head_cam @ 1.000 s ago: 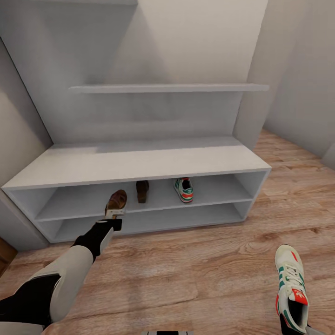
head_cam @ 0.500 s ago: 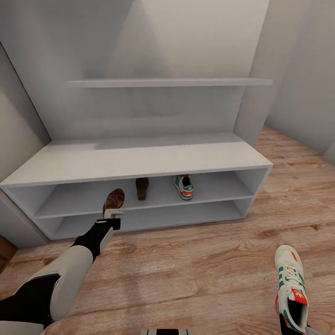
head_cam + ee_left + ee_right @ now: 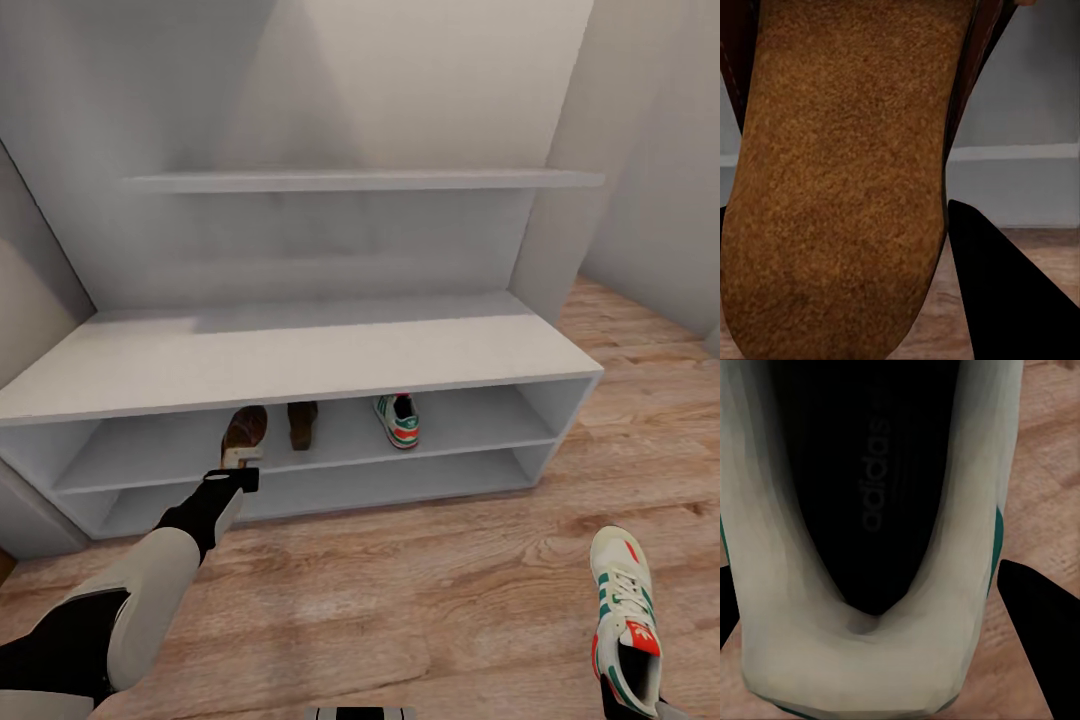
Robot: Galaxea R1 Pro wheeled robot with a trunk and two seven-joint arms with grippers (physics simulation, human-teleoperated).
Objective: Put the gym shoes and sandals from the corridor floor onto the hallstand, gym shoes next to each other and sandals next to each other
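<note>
My left gripper [image 3: 238, 460] is shut on a brown sandal [image 3: 245, 432], holding it by the heel with its toe poking into the upper shelf row of the pale-grey hallstand [image 3: 300, 358]. The left wrist view shows that sandal's suede sole [image 3: 832, 187] close up beside one dark finger [image 3: 1009, 300]. The other sandal [image 3: 303, 424] and a gym shoe [image 3: 398, 420] lie on that same shelf. At the lower right my right gripper [image 3: 628, 700] is shut on the second gym shoe [image 3: 623, 605], above the corridor floor [image 3: 430, 590]. The right wrist view looks into its opening [image 3: 870, 510].
The hallstand's lower shelf row [image 3: 400, 485] is bare. A wall shelf [image 3: 360, 180] hangs above the bench top. Grey walls close in at the left [image 3: 30, 280] and right [image 3: 640, 200]. Open wood floor lies between me and the rack.
The view has moved nearer to the hallstand, which looks larger. The held sandal's toe now sits under the bench top, inside the upper shelf opening. The right arm looks unchanged.
</note>
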